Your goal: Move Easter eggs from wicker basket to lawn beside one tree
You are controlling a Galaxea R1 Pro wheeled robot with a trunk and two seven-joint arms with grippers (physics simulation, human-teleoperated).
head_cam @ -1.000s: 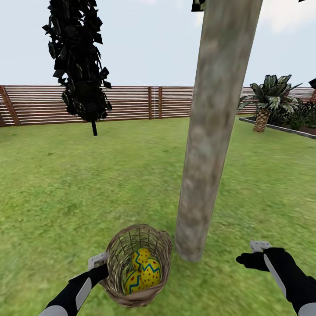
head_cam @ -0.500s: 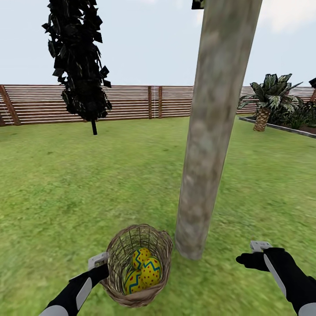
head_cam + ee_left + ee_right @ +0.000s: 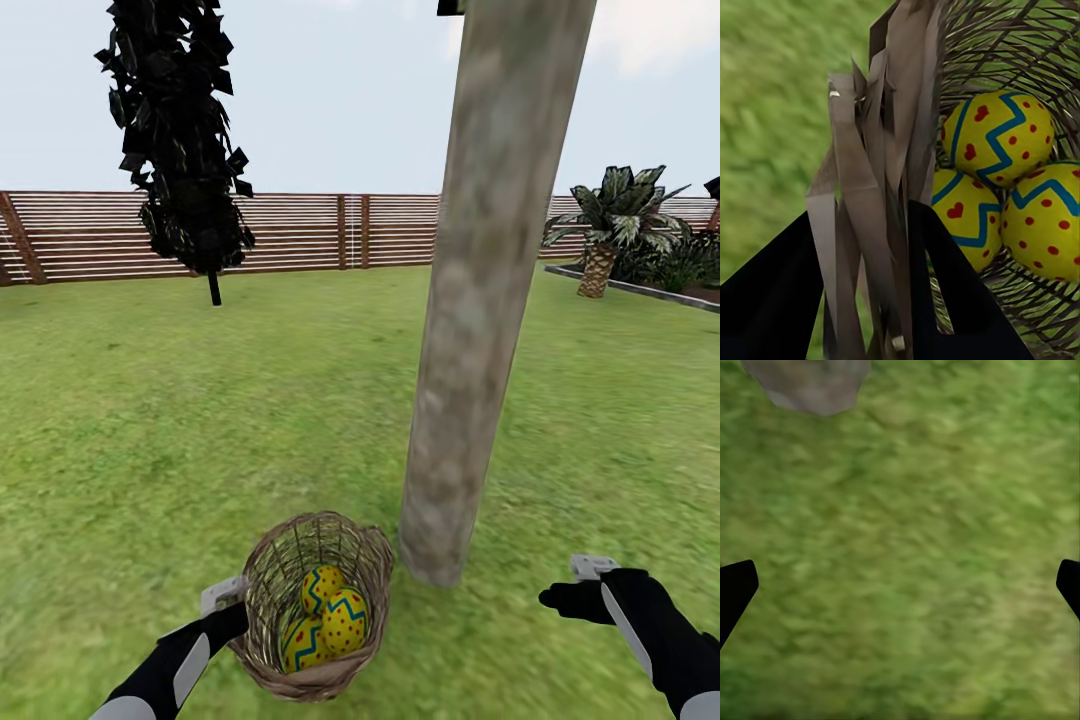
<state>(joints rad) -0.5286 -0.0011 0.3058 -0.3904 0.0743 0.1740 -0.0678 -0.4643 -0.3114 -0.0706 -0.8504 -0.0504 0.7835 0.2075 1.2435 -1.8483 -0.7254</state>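
The wicker basket (image 3: 268, 585) sits tilted close beside the foot of the pale tree (image 3: 480, 300), and I cannot tell whether it touches the lawn (image 3: 150, 420). Three Easter eggs lie inside it: one (image 3: 322, 588) on top, one (image 3: 345, 620) to the right, one (image 3: 300, 643) lowest. My left gripper (image 3: 235, 612) is shut on the basket's left rim. The left wrist view shows the braided rim (image 3: 881, 187) between the dark fingers (image 3: 952, 300), with the eggs (image 3: 999, 136) just behind. To the right of the trunk, my right gripper (image 3: 565, 598) is open over bare grass.
A dark thin-trunked tree (image 3: 185, 150) stands far left in front of the slatted fence (image 3: 340, 232). A short palm (image 3: 605, 235) and shrubs in a raised bed are far right. In the right wrist view the trunk's base (image 3: 810, 386) lies beyond the open gripper (image 3: 900, 589).
Almost nothing differs. My right gripper has sunk very slightly. The basket, eggs and left gripper hold where they were.
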